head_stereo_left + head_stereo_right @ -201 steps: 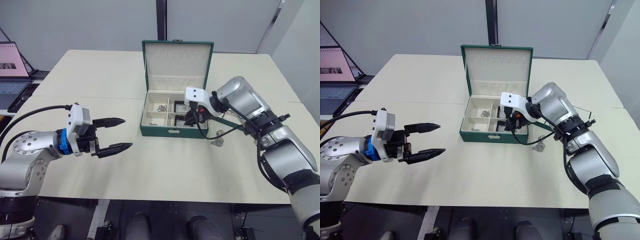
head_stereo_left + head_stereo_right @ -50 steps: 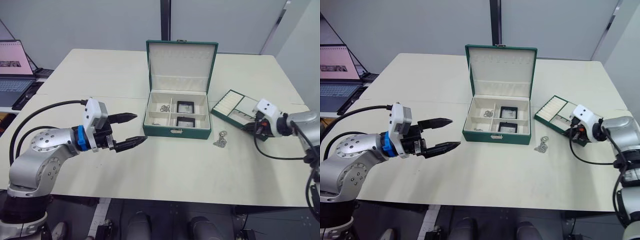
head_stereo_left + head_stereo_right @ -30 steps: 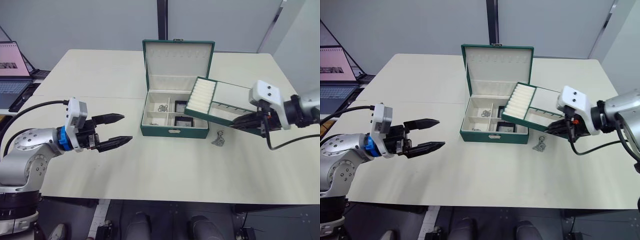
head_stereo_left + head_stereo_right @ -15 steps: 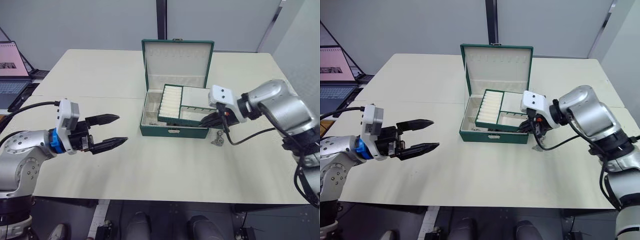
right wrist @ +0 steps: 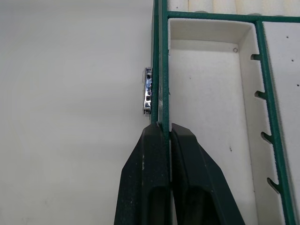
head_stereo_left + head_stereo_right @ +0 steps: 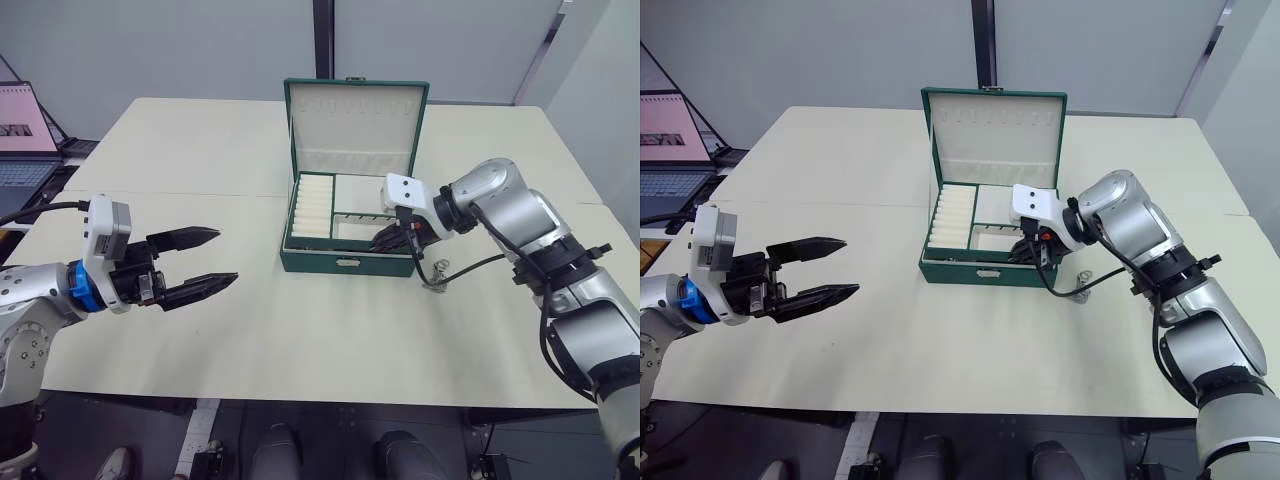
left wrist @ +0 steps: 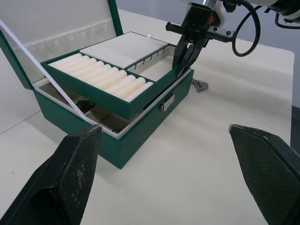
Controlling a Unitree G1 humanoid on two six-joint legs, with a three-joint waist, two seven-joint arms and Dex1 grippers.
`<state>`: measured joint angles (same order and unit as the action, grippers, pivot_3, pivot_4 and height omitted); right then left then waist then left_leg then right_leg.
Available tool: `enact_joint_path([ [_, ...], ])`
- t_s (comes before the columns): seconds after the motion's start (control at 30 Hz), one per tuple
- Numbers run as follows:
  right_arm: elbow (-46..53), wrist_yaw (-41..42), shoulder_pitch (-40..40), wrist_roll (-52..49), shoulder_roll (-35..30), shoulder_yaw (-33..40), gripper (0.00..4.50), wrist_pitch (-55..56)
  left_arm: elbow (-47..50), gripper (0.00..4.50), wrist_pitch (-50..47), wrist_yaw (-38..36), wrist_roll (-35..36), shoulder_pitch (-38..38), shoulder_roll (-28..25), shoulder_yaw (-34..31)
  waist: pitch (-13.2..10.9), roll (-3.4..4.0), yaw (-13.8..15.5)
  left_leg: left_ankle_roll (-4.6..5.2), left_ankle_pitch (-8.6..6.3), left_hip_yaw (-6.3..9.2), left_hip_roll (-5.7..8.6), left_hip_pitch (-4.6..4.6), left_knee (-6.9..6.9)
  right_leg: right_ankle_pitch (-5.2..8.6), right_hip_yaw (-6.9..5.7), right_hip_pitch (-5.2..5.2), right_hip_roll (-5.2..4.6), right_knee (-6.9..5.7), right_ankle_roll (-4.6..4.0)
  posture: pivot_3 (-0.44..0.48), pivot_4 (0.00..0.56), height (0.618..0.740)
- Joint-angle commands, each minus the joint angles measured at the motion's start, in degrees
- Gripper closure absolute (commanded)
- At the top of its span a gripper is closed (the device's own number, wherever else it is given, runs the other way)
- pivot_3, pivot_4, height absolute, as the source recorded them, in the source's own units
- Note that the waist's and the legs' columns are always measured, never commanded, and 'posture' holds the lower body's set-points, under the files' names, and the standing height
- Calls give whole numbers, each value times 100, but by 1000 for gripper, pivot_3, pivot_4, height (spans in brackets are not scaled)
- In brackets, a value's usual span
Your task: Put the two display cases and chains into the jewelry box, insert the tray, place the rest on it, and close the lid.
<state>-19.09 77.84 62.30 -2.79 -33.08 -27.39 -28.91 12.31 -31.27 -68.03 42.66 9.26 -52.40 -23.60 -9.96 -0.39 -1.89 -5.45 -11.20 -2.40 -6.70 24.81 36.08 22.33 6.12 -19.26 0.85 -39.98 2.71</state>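
Right gripper (image 5: 165, 136) pinches the tray (image 6: 345, 208) rim, tray tilted over the jewelry box (image 6: 346, 262), one chain (image 6: 433, 281) just beside; left gripper (image 6: 198, 262) spread wide over bare table (image 6: 300, 330).

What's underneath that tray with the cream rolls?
The open jewelry box. Under the tilted tray, a chain peeks out of one compartment; a second compartment is partly visible.

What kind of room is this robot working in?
Probably an office or lab set up for testing: a wide pale table against plain grey wall panels, with an open laptop on a side desk. The jewelry box looks like a practice prop.
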Motion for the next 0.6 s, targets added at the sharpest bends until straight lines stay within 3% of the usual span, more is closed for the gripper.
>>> enact_joint_path([
  [0.03, -78, 52, 230, 100, 73, 107, 4495, 227, 240, 0, -30, 83, 126, -34, -86, -223, 0, 0, 0, 0, 0, 0, 0, 0, 0, 0, 0, 0, 0, 0, 0, 0, 150, 740],
  [0.6, -648, 60, 331, 398, 440, 162, 4495, 473, 480, 0, -104, 250, 144, -242, -62, -277, 0, -1, -5, 1, 0, 0, -1, 0, -1, 0, -1, 0, 1, -1, 0, 0, 150, 740],
])
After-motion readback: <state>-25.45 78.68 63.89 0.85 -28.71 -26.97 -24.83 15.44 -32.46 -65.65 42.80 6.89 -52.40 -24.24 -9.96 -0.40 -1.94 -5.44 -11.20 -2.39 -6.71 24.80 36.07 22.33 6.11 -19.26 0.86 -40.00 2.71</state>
